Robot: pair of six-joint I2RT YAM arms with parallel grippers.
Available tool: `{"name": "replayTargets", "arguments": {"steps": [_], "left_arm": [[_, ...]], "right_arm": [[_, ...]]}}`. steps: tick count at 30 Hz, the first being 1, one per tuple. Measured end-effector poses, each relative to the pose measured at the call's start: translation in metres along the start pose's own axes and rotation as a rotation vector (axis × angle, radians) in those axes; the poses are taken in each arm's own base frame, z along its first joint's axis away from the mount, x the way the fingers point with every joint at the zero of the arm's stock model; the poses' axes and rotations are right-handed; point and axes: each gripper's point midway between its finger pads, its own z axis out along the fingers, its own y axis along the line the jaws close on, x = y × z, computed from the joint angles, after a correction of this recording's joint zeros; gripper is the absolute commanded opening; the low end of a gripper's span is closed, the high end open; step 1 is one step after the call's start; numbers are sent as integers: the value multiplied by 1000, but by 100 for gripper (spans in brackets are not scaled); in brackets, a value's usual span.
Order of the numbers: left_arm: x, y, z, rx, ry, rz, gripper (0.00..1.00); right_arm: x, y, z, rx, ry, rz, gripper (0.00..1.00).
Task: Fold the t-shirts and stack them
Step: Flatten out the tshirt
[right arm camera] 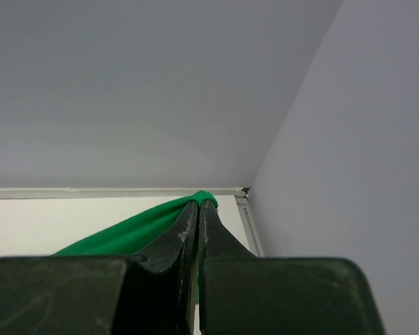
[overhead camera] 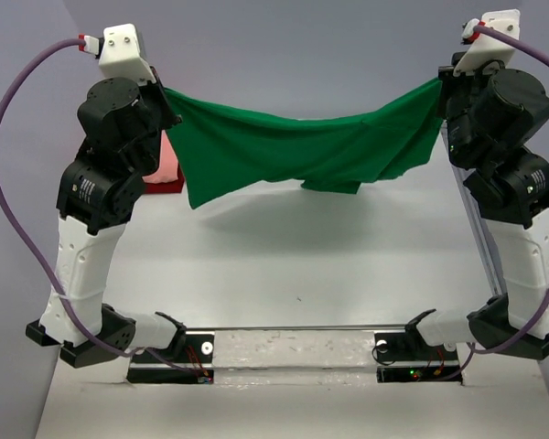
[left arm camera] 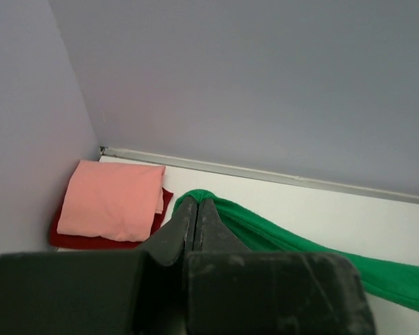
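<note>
Left fingers point(left arm camera: 184, 225) and right fingers point(right arm camera: 186, 227) each pinch an end of the green t-shirt point(overhead camera: 293, 151), which sags between them; pink t-shirt point(left arm camera: 112, 199) lies folded atop dark red t-shirt point(left arm camera: 59, 239) beside the left fingers.

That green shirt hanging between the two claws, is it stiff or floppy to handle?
Probably very floppy: the green t-shirt sags in the middle between the left claw and right claw, its lower edge drooping unevenly. Likely light too, since two small pinches seem to carry it clear of the table.
</note>
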Motion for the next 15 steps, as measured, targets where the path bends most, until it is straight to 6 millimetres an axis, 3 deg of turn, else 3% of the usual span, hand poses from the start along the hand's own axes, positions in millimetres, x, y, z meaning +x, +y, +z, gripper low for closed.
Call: {"name": "replayTargets", "arguments": {"steps": [6,10,13,15], "left_arm": [[-11,-11,13,4,-19,-14,0],[-7,-28,43,22,-5,-13,0],[5,-35,69,20,25,-6,0],[18,-35,82,10,56,9,0]], "right_arm": [[6,17,21,17,24,-45,0],[21,43,60,5,61,-75,0],[41,57,94,-4,101,-81,0],[58,63,105,-13,142,-94,0]]}}
